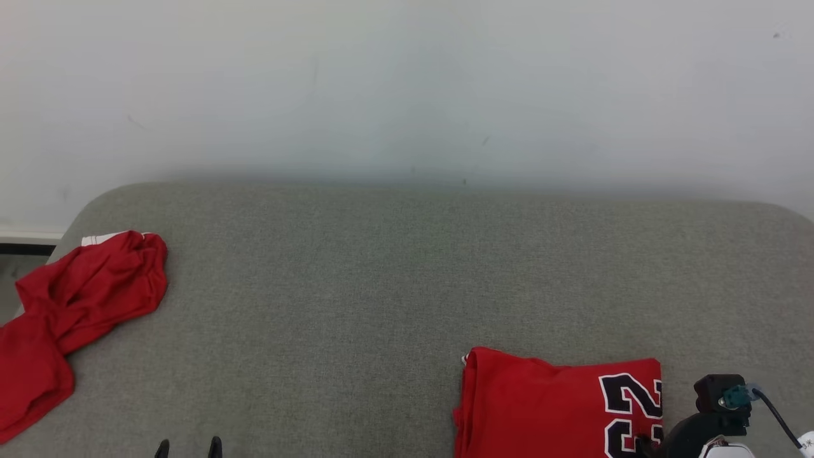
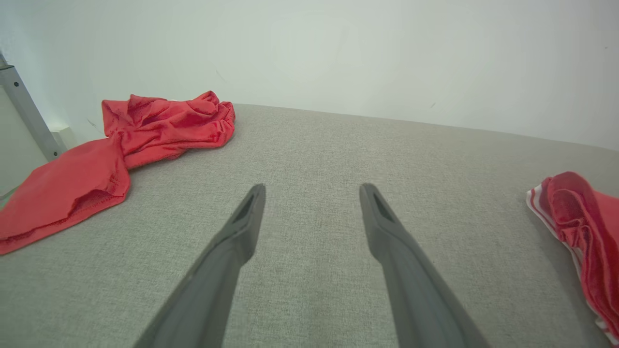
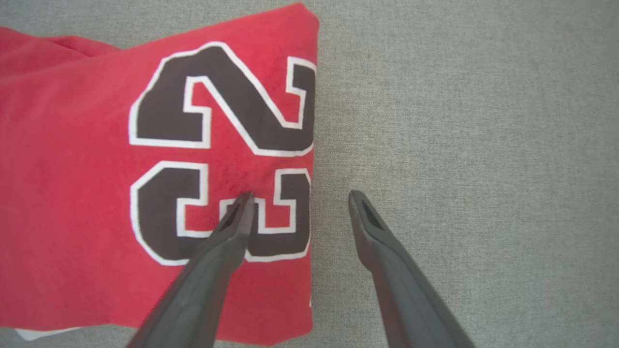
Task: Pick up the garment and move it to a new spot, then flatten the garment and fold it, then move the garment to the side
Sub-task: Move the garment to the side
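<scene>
— Where was the garment?

— A folded red jersey (image 1: 547, 407) lay on the grey fabric-covered worktop (image 1: 356, 286), at the near edge on the robot's right. A second red garment, crumpled (image 1: 95, 286), sat well apart at the far left, with a strip of white trim (image 1: 102, 239) showing at its top.

— Could any writing be read?

— Only the big black number with a white outline (image 3: 164, 121) on the folded jersey: a 2, then what looked like a 3, cut short at the folded edge. No brand name could be made out.

— And the hands?

— The right hand (image 3: 300, 195) was over that folded edge with its fingers spread apart and nothing between them. In the right wrist view one finger (image 3: 227, 237) lay across the lower digit and the other over bare grey fabric; whether either touched could not be told. The left hand (image 2: 312, 191) was also spread wide and empty, low over the worktop between the two garments, pointing toward the white wall (image 2: 338, 48).
</scene>
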